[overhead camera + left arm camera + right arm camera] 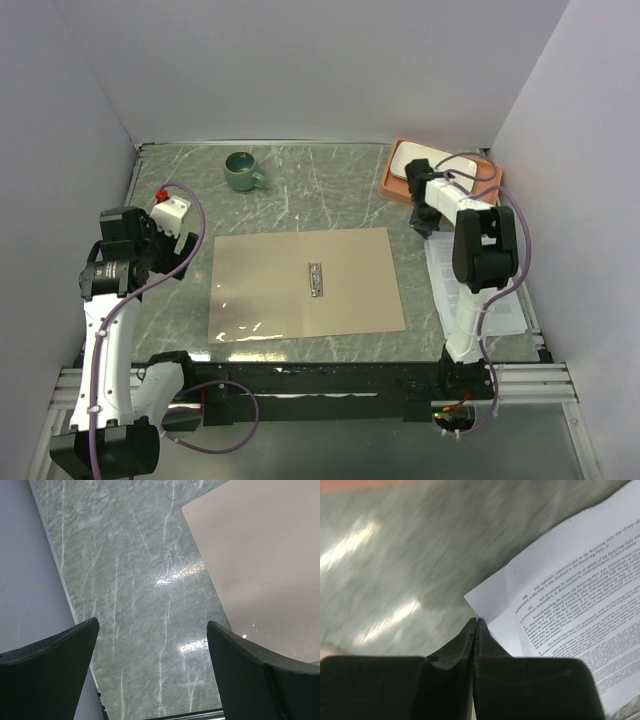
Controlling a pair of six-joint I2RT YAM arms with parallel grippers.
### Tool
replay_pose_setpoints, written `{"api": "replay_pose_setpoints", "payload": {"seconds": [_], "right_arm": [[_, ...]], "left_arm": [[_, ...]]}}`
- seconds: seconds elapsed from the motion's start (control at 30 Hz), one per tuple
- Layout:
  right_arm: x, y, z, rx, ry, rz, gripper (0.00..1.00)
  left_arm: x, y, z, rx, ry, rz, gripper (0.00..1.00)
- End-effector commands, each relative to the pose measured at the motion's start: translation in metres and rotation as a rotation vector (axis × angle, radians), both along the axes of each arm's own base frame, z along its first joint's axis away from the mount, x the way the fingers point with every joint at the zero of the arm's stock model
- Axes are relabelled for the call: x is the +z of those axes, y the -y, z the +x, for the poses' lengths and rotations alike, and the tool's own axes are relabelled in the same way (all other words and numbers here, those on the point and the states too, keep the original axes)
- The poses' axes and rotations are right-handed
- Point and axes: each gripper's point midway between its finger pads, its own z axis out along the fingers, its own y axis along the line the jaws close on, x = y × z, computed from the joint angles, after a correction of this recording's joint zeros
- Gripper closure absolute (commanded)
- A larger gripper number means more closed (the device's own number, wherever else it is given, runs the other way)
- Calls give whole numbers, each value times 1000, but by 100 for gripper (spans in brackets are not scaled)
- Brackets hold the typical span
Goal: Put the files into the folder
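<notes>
The right hand, fingers pressed together, sits at the corner edge of the files. They spread off to its right, long axis running back toward its own arm, and the open folder lies flat to its left. The left hand, spread wide over the desk, is farther from the files. Whether a sheet is caught between the fingers cannot be told, and the arm hides much of the stack.

worktop: grey-green marble, white veins, black rim | folder: plain tan-brown; clip silvery | files: white, lines of black print | mug: dark green | tray: orange | plate: white | left hand, right hand: black fingers | arms: white and black; cables purple | walls: pale lilac-grey
</notes>
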Motion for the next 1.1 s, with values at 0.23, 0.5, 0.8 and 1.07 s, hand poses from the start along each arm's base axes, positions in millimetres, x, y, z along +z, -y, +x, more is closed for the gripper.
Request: {"api": "replay_pose_setpoints", "payload": {"seconds": [0.23, 0.5, 0.8, 1.07], "right_arm": [[40, -82, -22, 108, 115, 82, 100], [55, -142, -31, 180, 129, 147, 100], [64, -222, -27, 237, 98, 216, 100], [64, -261, -10, 122, 65, 298, 100]], "left_arm": [[23, -2, -4, 0, 82, 32, 4], [28, -2, -8, -3, 98, 40, 4], [27, -4, -11, -3, 101, 56, 4], [26, -4, -11, -1, 100, 55, 4]]}}
